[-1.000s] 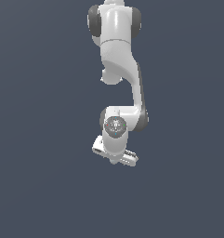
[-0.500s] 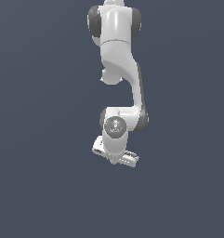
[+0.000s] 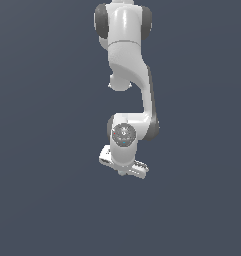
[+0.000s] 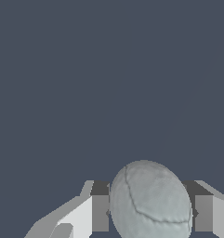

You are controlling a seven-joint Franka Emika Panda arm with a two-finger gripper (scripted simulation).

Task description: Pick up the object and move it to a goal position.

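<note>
In the wrist view the object (image 4: 150, 204), a pale grey-green ball with faint seam lines, fills the gap between my gripper's two fingers. The dark pads (image 4: 100, 211) press against it on both sides, so my gripper (image 4: 151, 213) is shut on the ball. The exterior view has the white arm reaching down from the top of the picture, with the hand (image 3: 123, 162) pointing away from the camera. There the fingers and most of the ball are hidden behind the hand.
Only a flat dark blue-grey surface (image 3: 47, 150) shows around the arm in both views. No other objects, containers or edges are in sight.
</note>
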